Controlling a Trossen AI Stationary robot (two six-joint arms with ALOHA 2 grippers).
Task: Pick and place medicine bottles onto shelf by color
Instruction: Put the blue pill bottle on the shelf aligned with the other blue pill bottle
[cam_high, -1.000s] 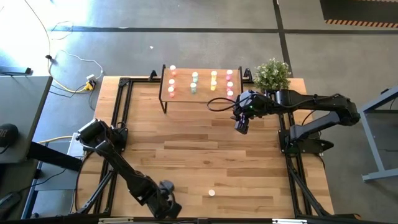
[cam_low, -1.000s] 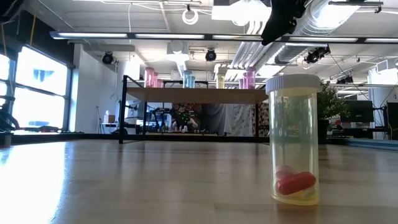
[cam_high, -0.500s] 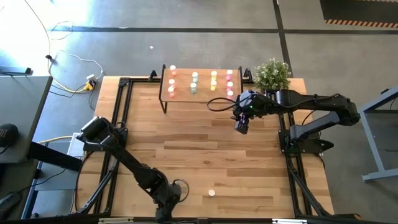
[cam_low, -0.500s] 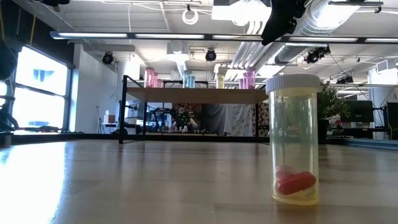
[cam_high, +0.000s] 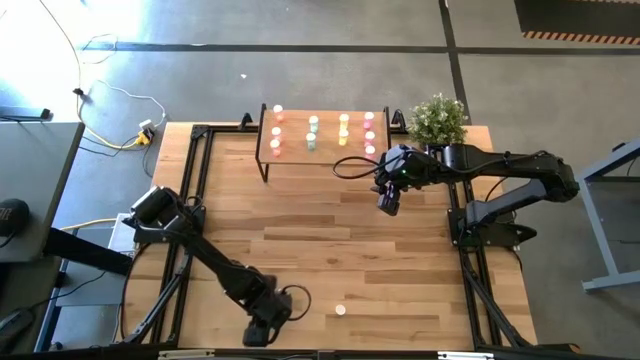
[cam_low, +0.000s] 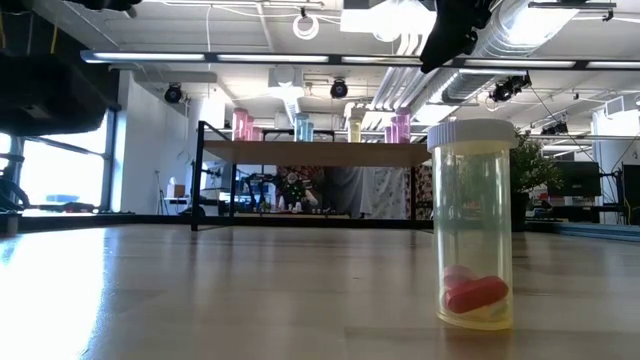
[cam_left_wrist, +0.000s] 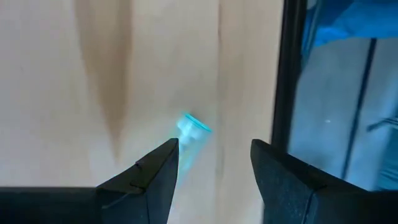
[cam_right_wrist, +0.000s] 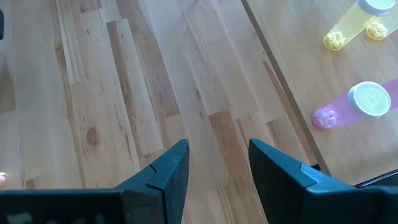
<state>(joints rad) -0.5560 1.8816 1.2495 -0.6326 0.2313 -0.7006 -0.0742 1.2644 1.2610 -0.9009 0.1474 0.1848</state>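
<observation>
One yellow medicine bottle (cam_high: 340, 310) with a pale cap stands upright on the table near its near edge; in the low view the bottle (cam_low: 472, 225) holds red and pink pills. My left gripper (cam_high: 262, 328) is open, left of it near the near edge, and the bottle (cam_left_wrist: 189, 134) shows blurred ahead of the left gripper (cam_left_wrist: 214, 146). The shelf (cam_high: 328, 150) stands at the far edge and carries red, green, yellow and pink bottles in columns. My right gripper (cam_high: 388, 203) hovers open just in front of the shelf's right end.
A potted plant (cam_high: 437, 118) stands right of the shelf. The right wrist view shows the shelf top (cam_right_wrist: 298, 56) with a pink bottle (cam_right_wrist: 367, 99) and a yellow one (cam_right_wrist: 360, 12). Black frame rails run along the table's sides and near edge (cam_left_wrist: 292, 93). Bare wood lies mid-table.
My left arm has mainly turned its wrist near the near edge, still left of the yellow bottle; its dark shape has grown in the low view's upper left corner. The bottle and my right arm have kept still.
</observation>
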